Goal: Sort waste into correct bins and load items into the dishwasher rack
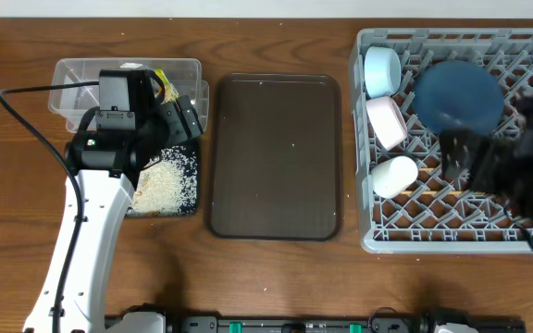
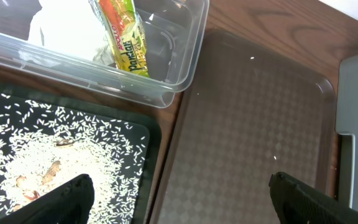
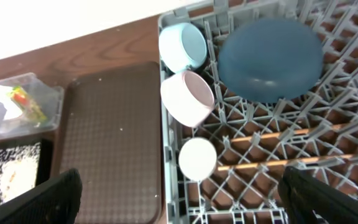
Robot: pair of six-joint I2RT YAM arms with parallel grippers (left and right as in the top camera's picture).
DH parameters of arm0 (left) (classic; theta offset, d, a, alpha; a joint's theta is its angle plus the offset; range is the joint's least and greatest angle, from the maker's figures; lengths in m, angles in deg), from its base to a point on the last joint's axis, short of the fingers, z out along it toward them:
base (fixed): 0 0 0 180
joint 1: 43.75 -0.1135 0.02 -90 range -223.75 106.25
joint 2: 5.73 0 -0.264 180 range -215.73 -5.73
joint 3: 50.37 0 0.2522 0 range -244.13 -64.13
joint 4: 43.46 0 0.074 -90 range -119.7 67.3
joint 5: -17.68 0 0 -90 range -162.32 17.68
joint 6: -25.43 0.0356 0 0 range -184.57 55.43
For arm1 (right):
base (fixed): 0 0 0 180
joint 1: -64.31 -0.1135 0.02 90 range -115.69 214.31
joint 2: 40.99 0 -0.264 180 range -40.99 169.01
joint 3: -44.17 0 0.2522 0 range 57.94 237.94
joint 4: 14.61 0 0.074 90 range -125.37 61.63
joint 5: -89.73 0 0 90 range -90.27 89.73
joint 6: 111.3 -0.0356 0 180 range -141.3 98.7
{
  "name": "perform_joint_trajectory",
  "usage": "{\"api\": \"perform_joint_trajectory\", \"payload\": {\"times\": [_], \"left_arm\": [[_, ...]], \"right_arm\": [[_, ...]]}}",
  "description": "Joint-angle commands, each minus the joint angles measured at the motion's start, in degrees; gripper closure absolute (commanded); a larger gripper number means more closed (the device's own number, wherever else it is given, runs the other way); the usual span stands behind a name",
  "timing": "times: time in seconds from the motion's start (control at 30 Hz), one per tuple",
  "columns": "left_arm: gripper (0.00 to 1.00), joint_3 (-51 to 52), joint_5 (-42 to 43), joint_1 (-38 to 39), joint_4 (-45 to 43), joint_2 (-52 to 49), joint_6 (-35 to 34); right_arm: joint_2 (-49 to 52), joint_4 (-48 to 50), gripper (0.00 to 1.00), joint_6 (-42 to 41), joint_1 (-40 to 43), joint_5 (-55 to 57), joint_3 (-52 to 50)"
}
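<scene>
The left claw [image 1: 181, 116] hangs released, its fingers [image 2: 73, 198] spread wide with nothing between them, above the spot between the clear plastic tub [image 1: 181, 67] and the shallow black tray [image 1: 191, 207]. Both bins sit at the left end of the wooden desk [image 1: 276, 277], the tub behind the tray and close to it. In the tub lie the crumpled white tissue paper [image 2: 61, 28] and, leaning over it, the yellow-orange-green snack wrapper [image 2: 126, 37]. Loose white rice grains [image 2: 61, 155] are spread over the black tray, thickest in its middle, with a few brownish scraps among them.

Just beside both bins on the right sits the dark brown serving tray [image 1: 276, 157], with only a few pale specks on it.

Further right stands the grey dishwasher rack [image 1: 366, 231]. Along its left edge, from back to front, are the light blue bowl [image 1: 382, 71] and the white bowl [image 1: 389, 122], both tipped on their sides between pegs, then the small white cup [image 1: 394, 176]. The dark blue plate [image 1: 459, 95] rests on the pegs at the back, right of the bowls. Two wooden chopsticks [image 3: 278, 134] lie low in the lattice, roughly parallel, in front of the plate.

The right claw [image 3: 188, 199] hovers over the rack, released, its fingers [image 3: 48, 199] far apart and empty; the overhead view shows it blurred.
</scene>
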Motion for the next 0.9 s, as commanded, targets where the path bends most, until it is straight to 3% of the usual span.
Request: {"api": "perform_joint_trajectory", "payload": {"times": [0.0, 0.3, 0.47, 0.87], "left_arm": [[0.07, 0.1, -0.3, -0.2, 0.0, -0.2, 0.3], [0.08, 0.1, -0.3, -0.2, 0.0, -0.2, 0.3], [0.07, 0.1, -0.3, -0.2, 0.0, -0.2, 0.3], [0.08, 0.1, -0.3, -0.2, 0.0, -0.2, 0.3]], "right_arm": [[-5.5, -2.7, 0.01, 4.5, -0.2, 2.0, 0.5], [-16.5, -6.6, 0.01, 7.0, -0.2, 8.7, 0.2], [-19.4, -1.0, 0.01, 7.4, -0.5, 8.9, -5.2], [-35.1, 52.2, 0.01, 11.1, -3.4, 0.9, -53.8]]}}
